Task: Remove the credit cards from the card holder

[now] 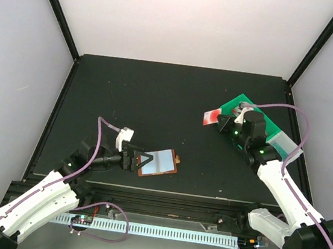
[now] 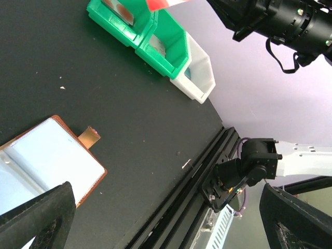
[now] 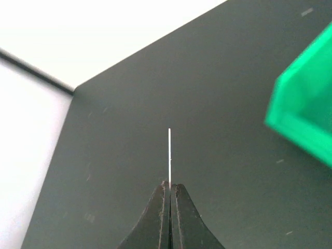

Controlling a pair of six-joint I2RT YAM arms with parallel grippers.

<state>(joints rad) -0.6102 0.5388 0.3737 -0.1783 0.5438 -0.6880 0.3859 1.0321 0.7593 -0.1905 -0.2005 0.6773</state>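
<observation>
The brown card holder (image 1: 160, 162) lies open on the black table, its pale blue-grey lining up and its snap tab to the right. It also shows in the left wrist view (image 2: 49, 155). My left gripper (image 1: 140, 161) is open at its left end, one finger (image 2: 36, 218) over its edge and holding nothing. My right gripper (image 1: 222, 124) is shut on a white credit card with a red blot (image 1: 211, 117), held in the air beside the green tray. In the right wrist view the card (image 3: 169, 155) shows edge-on between the shut fingers (image 3: 161, 207).
A green compartmented tray (image 1: 242, 103) stands at the back right, with a white bin (image 2: 199, 72) joined to it; a card lies in one green compartment (image 2: 122, 10). The table's front rail (image 1: 164, 194) runs just below the card holder.
</observation>
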